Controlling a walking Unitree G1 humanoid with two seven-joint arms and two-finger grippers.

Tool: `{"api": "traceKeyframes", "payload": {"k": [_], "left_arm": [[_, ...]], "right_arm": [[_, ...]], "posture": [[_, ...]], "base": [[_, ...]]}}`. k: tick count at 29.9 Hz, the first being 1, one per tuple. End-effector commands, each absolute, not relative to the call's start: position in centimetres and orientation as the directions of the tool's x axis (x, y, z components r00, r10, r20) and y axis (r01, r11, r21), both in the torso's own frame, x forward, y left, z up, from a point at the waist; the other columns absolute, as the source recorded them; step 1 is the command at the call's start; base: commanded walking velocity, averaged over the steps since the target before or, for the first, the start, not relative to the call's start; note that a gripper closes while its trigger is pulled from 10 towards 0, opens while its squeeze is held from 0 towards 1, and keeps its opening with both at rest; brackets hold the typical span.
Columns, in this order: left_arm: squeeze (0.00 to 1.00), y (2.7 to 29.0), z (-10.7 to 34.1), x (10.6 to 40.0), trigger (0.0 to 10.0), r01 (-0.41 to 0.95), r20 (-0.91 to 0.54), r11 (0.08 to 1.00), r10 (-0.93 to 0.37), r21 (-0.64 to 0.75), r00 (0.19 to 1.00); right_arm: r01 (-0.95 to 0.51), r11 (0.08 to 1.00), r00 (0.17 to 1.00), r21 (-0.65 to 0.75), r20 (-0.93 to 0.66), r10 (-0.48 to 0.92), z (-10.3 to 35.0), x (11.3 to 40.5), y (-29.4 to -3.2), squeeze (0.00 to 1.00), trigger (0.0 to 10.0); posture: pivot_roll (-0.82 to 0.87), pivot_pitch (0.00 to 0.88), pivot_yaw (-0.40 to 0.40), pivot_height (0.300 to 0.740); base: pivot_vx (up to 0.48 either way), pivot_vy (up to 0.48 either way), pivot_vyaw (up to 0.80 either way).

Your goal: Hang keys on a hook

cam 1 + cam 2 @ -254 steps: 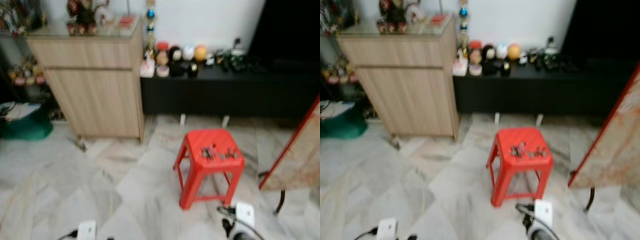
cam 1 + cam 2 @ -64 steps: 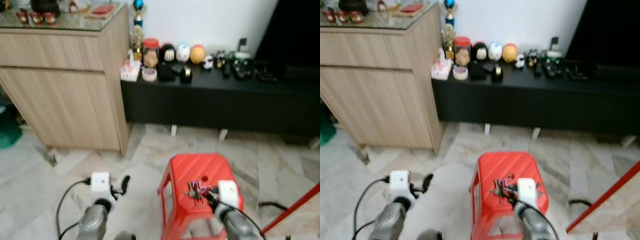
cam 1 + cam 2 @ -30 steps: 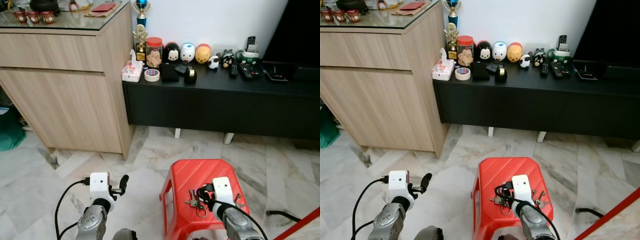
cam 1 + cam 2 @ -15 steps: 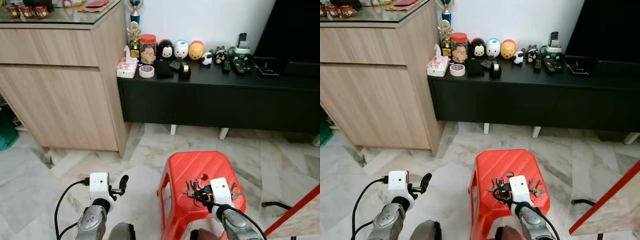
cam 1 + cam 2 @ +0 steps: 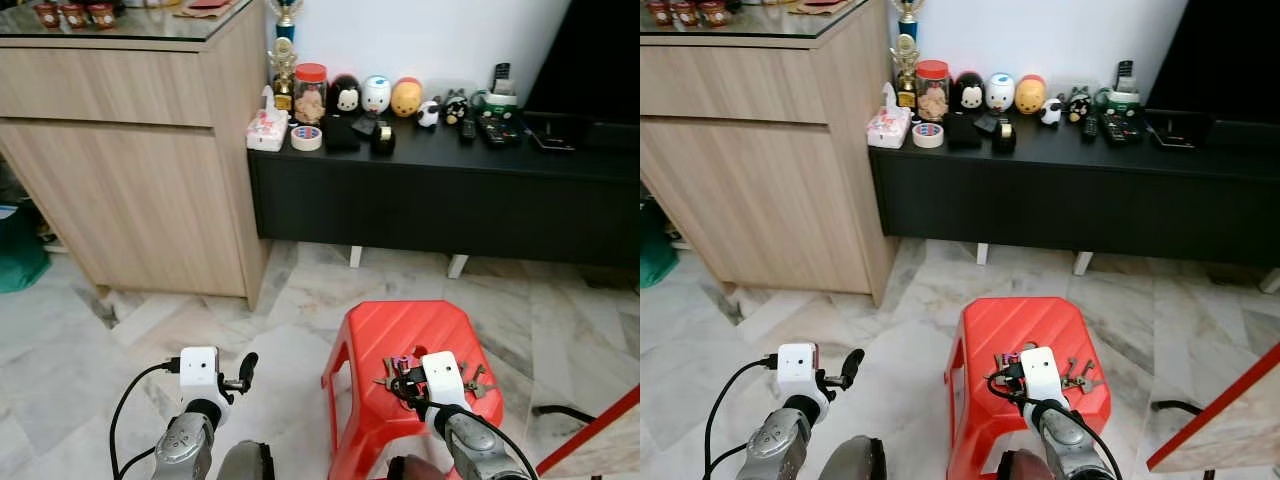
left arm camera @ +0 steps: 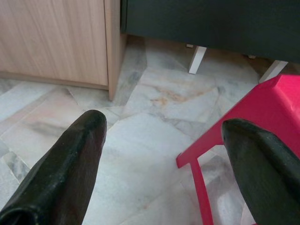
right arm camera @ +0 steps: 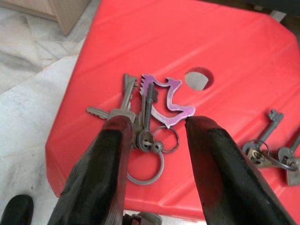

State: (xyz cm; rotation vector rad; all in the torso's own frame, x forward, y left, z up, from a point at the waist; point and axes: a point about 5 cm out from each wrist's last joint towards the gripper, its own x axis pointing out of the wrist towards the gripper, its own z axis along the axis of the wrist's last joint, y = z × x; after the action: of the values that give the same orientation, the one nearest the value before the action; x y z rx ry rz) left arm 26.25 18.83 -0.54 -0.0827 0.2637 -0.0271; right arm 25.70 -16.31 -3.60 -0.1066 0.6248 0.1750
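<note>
A bunch of keys (image 7: 147,117) with a purple carabiner and a steel ring lies on the red plastic stool (image 5: 391,331). My right gripper (image 7: 157,123) is low over the stool, open, with one finger on each side of the bunch; the white wrist camera covers part of it in the eye views. A second, smaller set of keys (image 7: 272,151) lies apart, further right on the seat. My left gripper (image 6: 161,126) is open over the marble floor, left of the stool, holding nothing.
A light wooden cabinet (image 5: 140,150) stands at the back left. A low black bench (image 5: 450,200) along the wall carries figurines, tape and remotes. A red-framed panel (image 5: 600,435) leans at the right edge. A green bag (image 5: 20,262) lies far left.
The camera has shifted a little. My right gripper stays over the key bunch on the stool, and the left arm has moved.
</note>
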Motion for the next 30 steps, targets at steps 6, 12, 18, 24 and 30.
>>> {"api": "traceKeyframes", "payload": {"k": [6, 12, 18, 24, 30], "left_arm": [[0.00, 18.88, -0.54, 26.29, 10.0, 0.018, -0.261, 0.997, -0.038, -0.079, 0.965], [0.00, 18.81, -0.58, 26.29, 10.0, 0.021, -0.264, 0.996, -0.042, -0.081, 0.964], [0.00, 18.77, -0.55, 26.31, 10.0, 0.022, -0.262, 0.996, -0.043, -0.081, 0.964], [0.00, 18.80, -0.57, 26.27, 10.0, 0.019, -0.262, 0.997, -0.039, -0.078, 0.964], [0.00, 18.79, -0.60, 26.21, 10.0, 0.018, -0.261, 0.996, -0.040, -0.084, 0.964]], "right_arm": [[-0.184, 0.981, 0.798, -0.055, -0.592, 0.116, -3.63, 25.69, -16.37, 0.00, 10.0], [-0.128, 0.991, 0.802, -0.033, -0.591, 0.084, -3.73, 25.58, -16.55, 0.00, 10.0], [-0.134, 0.990, 0.801, -0.036, -0.593, 0.087, -3.77, 25.54, -16.51, 0.00, 10.0], [-0.159, 0.986, 0.798, -0.050, -0.594, 0.099, -3.72, 25.61, -16.49, 0.00, 10.0], [-0.165, 0.985, 0.792, -0.042, -0.601, 0.106, -3.79, 25.54, -16.46, 0.00, 10.0]], "posture": [[0.06, 0.026, -0.052, 0.619], [0.06, 0.026, -0.052, 0.619], [0.06, 0.026, -0.052, 0.619], [0.06, 0.026, -0.053, 0.619], [0.06, 0.026, -0.053, 0.619]], "base": [[0.147, 0.000, 0.00], [0.326, 0.000, 0.00], [0.328, 0.000, 0.00], [0.365, 0.000, 0.00], [0.000, 0.000, 0.23]]}}
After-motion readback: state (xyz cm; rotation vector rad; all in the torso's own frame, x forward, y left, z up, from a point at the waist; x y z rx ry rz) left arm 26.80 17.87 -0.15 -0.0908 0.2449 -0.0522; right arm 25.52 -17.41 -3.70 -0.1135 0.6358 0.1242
